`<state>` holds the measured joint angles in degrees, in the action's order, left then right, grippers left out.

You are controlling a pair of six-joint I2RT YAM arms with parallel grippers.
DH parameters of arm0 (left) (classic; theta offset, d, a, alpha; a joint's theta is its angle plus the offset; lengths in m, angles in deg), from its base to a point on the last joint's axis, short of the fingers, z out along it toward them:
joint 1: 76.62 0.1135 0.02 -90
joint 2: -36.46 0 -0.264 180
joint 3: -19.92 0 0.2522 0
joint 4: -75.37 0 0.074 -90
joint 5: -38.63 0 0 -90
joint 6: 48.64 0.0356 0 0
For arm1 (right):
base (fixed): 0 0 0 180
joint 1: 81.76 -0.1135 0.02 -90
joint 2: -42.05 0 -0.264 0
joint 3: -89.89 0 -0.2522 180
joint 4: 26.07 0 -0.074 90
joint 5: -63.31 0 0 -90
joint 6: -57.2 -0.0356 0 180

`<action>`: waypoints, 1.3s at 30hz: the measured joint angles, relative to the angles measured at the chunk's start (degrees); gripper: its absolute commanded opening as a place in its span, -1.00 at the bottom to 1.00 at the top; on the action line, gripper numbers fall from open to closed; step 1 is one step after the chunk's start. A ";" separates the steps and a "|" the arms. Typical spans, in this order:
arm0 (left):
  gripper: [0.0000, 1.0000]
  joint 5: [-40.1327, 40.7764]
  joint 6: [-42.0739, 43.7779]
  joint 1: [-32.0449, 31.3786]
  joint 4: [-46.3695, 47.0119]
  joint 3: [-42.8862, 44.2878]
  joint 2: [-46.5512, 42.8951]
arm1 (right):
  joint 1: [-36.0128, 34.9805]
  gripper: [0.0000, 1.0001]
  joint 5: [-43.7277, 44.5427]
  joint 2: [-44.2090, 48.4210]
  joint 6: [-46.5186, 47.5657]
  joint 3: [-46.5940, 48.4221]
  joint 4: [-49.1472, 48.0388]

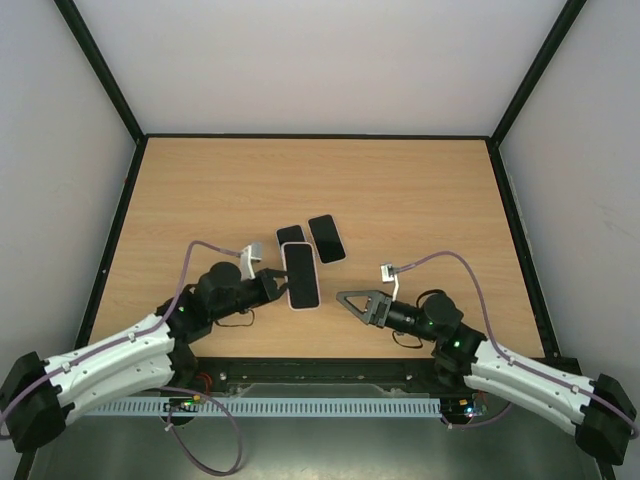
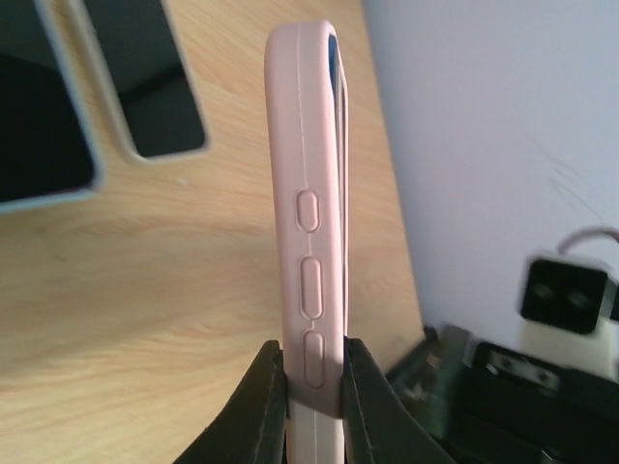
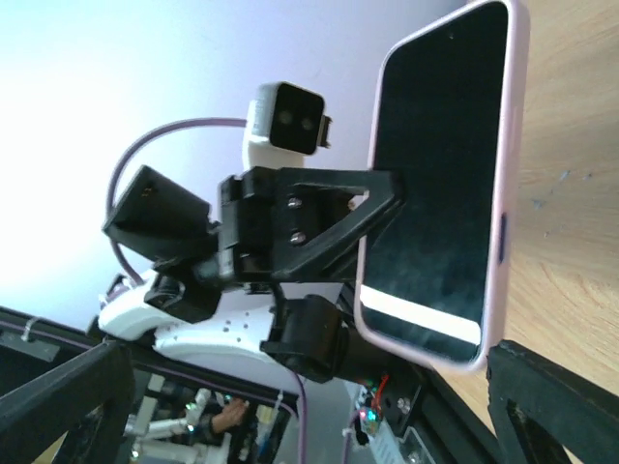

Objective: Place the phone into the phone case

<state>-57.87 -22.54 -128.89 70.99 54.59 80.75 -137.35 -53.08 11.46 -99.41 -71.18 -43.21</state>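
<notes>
My left gripper (image 1: 274,287) is shut on the lower end of a pink phone case (image 1: 301,277) and holds it well above the table. In the left wrist view the case (image 2: 309,184) stands edge-on between my two fingers (image 2: 266,401). A dark phone (image 3: 435,193) sits inside the pink rim (image 3: 510,184) in the right wrist view. A thin blue edge of the phone (image 2: 335,68) shows beside the case near its top. My right gripper (image 1: 352,300) is open and empty, a little right of the case, pointing at it.
Two other dark phones lie flat just beyond the case, one (image 1: 291,236) to the left and one (image 1: 326,238) to the right. They also show in the left wrist view (image 2: 44,126) (image 2: 150,87). Black frame rails edge the wooden table (image 1: 400,190).
</notes>
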 measured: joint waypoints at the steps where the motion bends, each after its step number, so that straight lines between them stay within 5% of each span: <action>1: -0.95 -0.04 0.39 1.75 -1.14 0.04 0.00 | 0.00 0.95 0.52 1.46 -0.04 -0.20 0.96; 8: -0.95 -1.16 4.57 17.16 -10.19 1.49 0.74 | 0.00 0.95 4.63 11.23 0.24 -0.63 8.59; 16: -0.95 -6.67 9.75 34.93 -12.26 3.08 8.57 | 0.00 0.95 5.60 10.58 0.83 -0.63 11.85; 26: -0.91 -14.69 12.35 36.65 -4.48 2.91 23.54 | 0.00 0.95 5.73 8.44 1.75 -0.50 12.85; 39: -0.08 -12.72 14.69 37.46 -3.74 3.30 29.79 | 0.00 0.95 5.90 7.91 2.21 -0.15 13.35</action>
<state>-70.59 -7.85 -91.43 67.26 57.89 110.54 -137.35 -47.18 19.37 -97.20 -71.33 -29.85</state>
